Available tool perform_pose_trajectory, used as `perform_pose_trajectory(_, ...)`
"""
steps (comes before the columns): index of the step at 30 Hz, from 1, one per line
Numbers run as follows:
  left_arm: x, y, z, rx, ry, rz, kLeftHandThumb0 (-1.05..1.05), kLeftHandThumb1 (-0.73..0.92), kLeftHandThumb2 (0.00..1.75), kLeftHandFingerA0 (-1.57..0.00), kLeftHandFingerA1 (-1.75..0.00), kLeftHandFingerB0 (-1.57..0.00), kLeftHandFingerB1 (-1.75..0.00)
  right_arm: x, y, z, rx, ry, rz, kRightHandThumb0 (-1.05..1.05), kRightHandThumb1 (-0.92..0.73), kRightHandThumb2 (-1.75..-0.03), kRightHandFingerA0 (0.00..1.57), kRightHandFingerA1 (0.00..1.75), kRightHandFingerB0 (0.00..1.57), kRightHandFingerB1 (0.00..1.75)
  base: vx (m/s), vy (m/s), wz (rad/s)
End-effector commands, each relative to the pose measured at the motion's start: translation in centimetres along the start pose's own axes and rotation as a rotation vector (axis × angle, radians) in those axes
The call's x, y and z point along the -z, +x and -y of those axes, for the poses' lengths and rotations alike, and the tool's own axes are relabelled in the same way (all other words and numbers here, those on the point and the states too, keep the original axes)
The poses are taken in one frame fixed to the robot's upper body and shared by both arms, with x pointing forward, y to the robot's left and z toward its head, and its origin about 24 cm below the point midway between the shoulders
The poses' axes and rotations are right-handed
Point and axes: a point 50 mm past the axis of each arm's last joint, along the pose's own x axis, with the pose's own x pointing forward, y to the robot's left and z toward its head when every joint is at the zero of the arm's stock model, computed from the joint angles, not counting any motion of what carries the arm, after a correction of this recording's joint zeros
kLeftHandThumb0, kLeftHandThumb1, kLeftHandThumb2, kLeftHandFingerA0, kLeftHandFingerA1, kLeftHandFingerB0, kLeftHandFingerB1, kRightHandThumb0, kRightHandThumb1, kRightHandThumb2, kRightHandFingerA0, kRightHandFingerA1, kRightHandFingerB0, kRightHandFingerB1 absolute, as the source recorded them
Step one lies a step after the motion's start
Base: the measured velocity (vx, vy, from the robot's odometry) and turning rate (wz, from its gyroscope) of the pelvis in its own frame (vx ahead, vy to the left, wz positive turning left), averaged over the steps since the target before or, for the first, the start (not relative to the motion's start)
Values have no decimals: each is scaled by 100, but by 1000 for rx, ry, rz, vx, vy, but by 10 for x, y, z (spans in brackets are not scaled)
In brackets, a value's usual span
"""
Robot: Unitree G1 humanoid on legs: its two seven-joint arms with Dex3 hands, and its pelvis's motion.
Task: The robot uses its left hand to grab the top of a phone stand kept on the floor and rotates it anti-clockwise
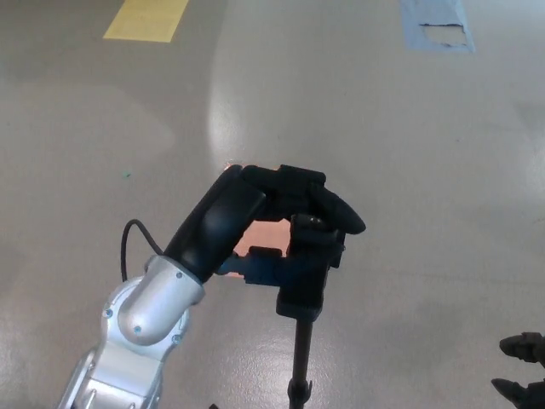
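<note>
A black phone stand (300, 341) rises on a thin pole from the grey floor at the bottom centre of the head view. Its black clamp head (313, 247) sits at the top of the pole. My left hand (230, 221) comes in from the lower left on a silver forearm and is shut on that head, with fingers wrapped over its top and thumb below. Of my right hand (524, 371) only black fingertips show at the bottom right corner, far from the stand.
An orange-pink square patch (264, 232) lies on the floor behind the stand head, mostly hidden by my hand. A yellow marking (146, 19) lies at the top left and a blue marking (436, 25) at the top right.
</note>
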Motion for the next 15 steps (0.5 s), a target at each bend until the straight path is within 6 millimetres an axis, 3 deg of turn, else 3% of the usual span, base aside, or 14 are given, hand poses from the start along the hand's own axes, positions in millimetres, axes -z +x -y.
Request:
perform_pose_trajectory(1, 7, 3, -4, 51, -355, -148, -23, 74, 63, -110, -76, -99, -65, -4, -2, 9, 14, 3, -16, -44, -63, -86, 32, 50, 0, 21, 0, 0, 0)
perform_pose_trajectory(15, 10, 7, -7, 63, -370, -210, -18, 74, 62, -103, -85, -98, -63, -7, -2, 11, 17, 15, -12, -45, -63, -86, 32, 50, 0, 21, 0, 0, 0)
